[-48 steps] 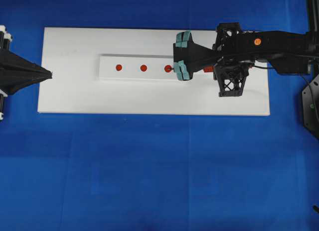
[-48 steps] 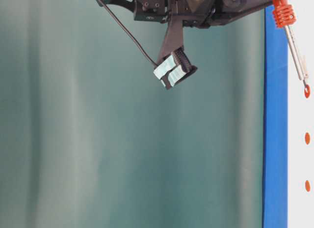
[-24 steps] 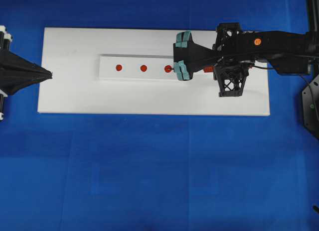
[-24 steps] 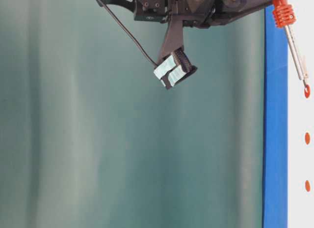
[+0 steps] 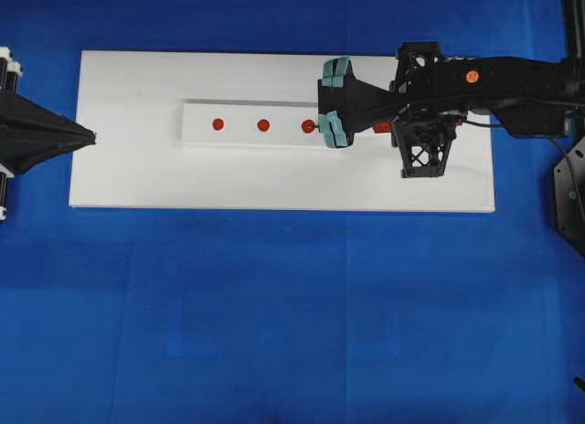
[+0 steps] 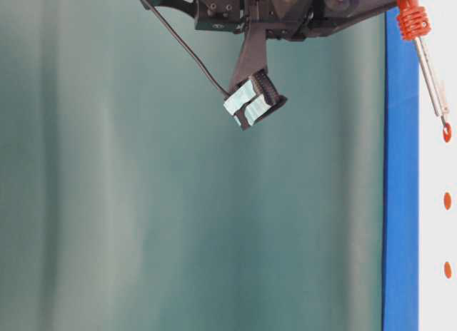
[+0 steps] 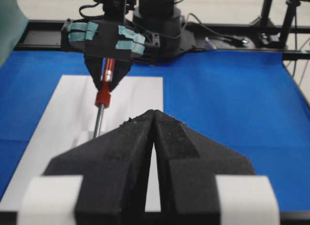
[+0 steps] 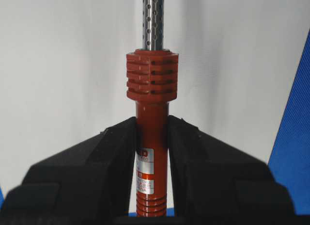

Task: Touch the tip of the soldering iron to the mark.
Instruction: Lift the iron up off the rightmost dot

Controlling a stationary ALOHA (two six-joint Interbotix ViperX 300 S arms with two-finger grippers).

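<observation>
Right gripper [image 8: 151, 152] jaws closed snug on the red-orange handle of the soldering iron [image 8: 151, 89], black wedge-shaped fingers pinching it just below the ribbed collar; label band sits between the pads. Handle is ridged plastic; above the collar the shaft runs as a thin perforated silver tube, slim and rigid, likely to pivot in the grip if pushed sideways. In the overhead view the gripper's teal-taped housing hides most of the tool; a bit of the red handle shows, and the tip end, meeting the mark [image 5: 309, 126], the rightmost of three red dots in a row on the raised white strip [image 5: 242, 109]. Table-level view puts the shaft's point at the edge of that same dot [image 6: 447, 133], touching or a hair off — cannot tell which. Judgement: contact step in hand, task at or very near done; next move calls for no more than a fine settle of the tip onto the dot, light pressure, no sideways drag. Strip sits on a flat matte white board [image 5: 137, 177], smooth, over blue cloth [image 5: 274, 314]. Black cord [image 6: 182, 46] trails slack from the arm. Left gripper [image 7: 153, 119] jaws shut together, holding nothing, foam-textured black fingers parked at the board's left edge, well apart from the dots.
</observation>
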